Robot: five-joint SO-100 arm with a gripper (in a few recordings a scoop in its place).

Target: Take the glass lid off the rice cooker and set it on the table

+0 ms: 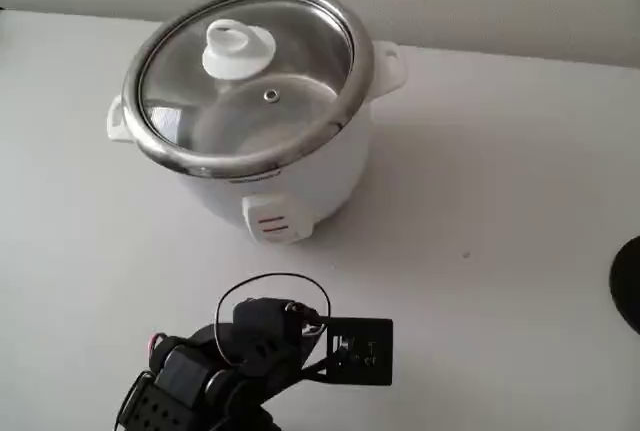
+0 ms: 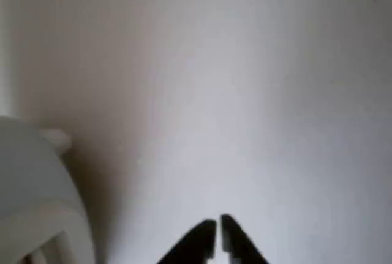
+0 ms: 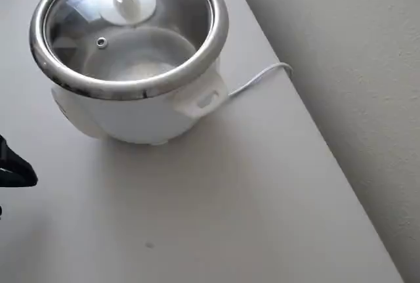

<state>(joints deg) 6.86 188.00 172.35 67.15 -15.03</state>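
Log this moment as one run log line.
glass lid: on rice cooker | gripper: jaws shut, empty, above table | stage: lid untouched

You've got the lid [image 1: 290,71] seated flat on the cooker [image 1: 300,176] — clear glass, steel rim, white knob [image 1: 238,49] upright at centre. The white cooker stands upright on the table [image 1: 500,201], near its far edge.

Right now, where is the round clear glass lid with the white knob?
The glass lid sits closed on the white rice cooker, upper left in the fixed view, beyond the black gripper.
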